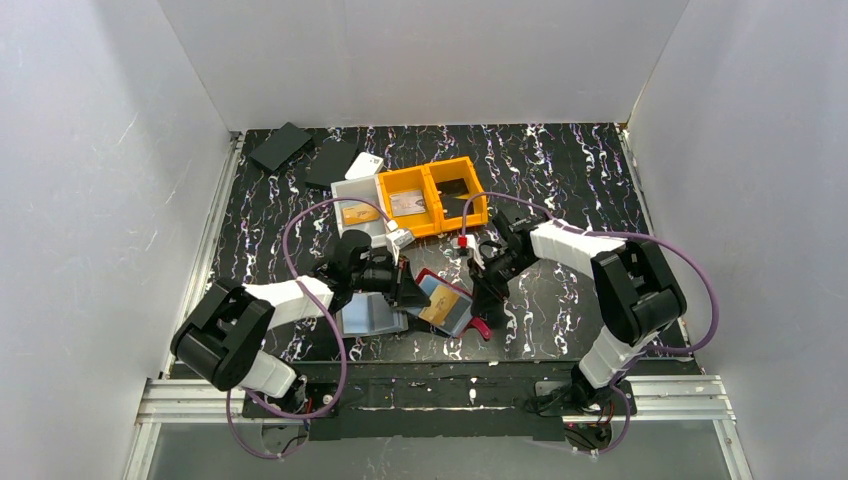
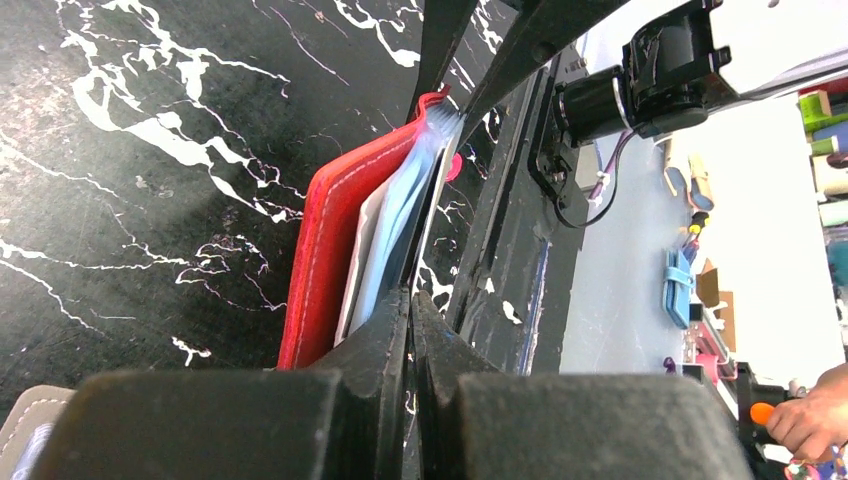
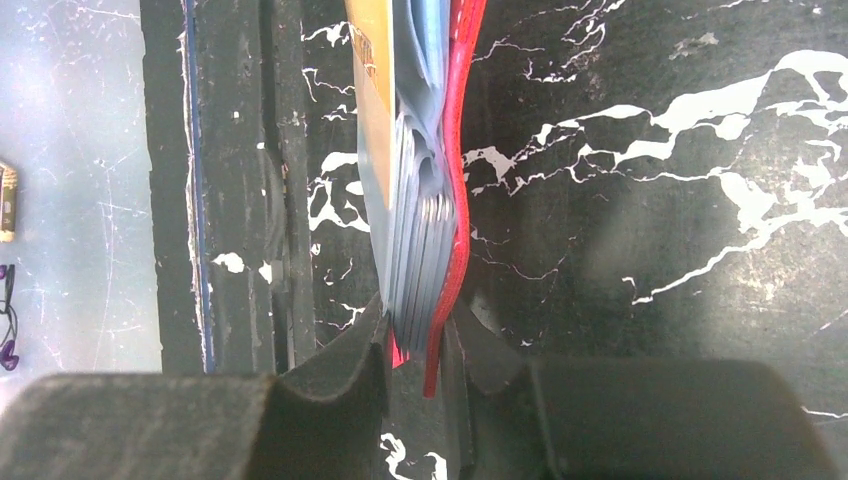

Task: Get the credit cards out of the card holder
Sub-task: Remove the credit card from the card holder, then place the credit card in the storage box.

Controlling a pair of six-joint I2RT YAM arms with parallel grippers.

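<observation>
Card holder: I see the red card holder point(image 1: 452, 300) open on the black marbled table point(image 1: 560, 170), near the front edge, between my two arms.
Card: a gold card point(image 1: 440, 308) sits in its clear sleeves point(image 2: 400, 210).
Left gripper point(image 2: 410, 300): fingers pressed together at the sleeves' edge; I cannot tell if a sheet is pinched.
Right gripper point(image 3: 418, 335): clamped on the red cover and sleeve stack.
Behind: orange bin point(image 1: 432, 200) and white tray point(image 1: 358, 195), well apart from the holder.

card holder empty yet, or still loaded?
Still loaded. A gold card and a stack of blue sleeves sit in the open red card holder; what the sleeves hold cannot be told.
</observation>
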